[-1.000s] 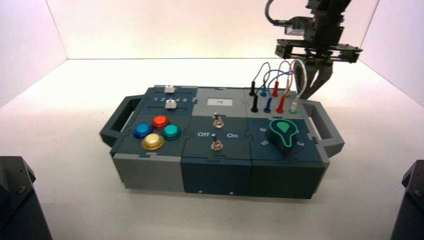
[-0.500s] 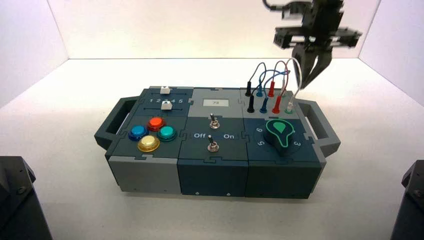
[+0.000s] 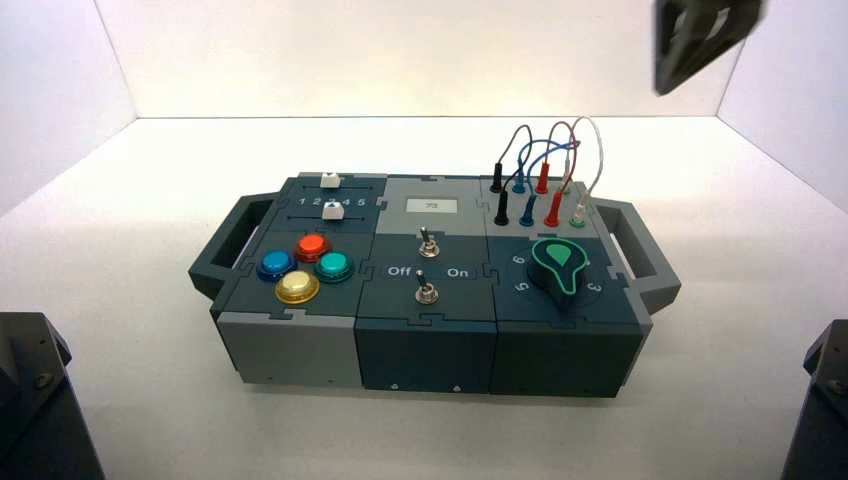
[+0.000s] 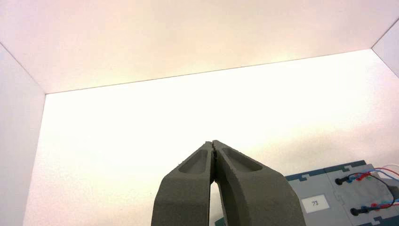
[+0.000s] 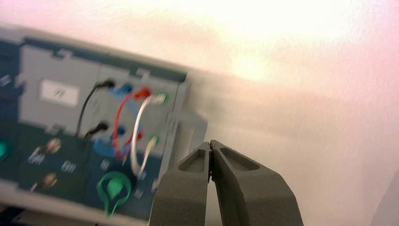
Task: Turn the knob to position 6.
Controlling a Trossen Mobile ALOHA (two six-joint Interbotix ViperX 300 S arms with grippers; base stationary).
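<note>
The knob [image 3: 564, 264] is a dark teal teardrop dial with a green top, on the right block of the box [image 3: 300, 345]. Its pointed tip faces the box's front edge. The white "6" [image 3: 518, 260] lies just left of it, above the "5" [image 3: 522, 288]. The right wrist view shows the knob [image 5: 113, 189] blurred, below the looping wires [image 5: 134, 136]. My right gripper [image 5: 210, 144] is shut on nothing, off the box's right end and well above it. In the high view only a dark blurred piece of the right arm [image 3: 700, 32] shows. My left gripper [image 4: 214, 142] is shut and empty, away from the box.
On the box are several round coloured buttons [image 3: 305, 265], two silver toggles [image 3: 427, 268] by "Off" and "On", two white sliders [image 3: 331, 195], a small display [image 3: 431, 205] and plugged wires [image 3: 545, 170]. Grey handles [image 3: 640, 250] stick out at both ends. White walls enclose the table.
My right arm has lifted up and to the right, away from the wires, and now nearly leaves the high view. The box slid slightly left a second ago and has since stayed still.
</note>
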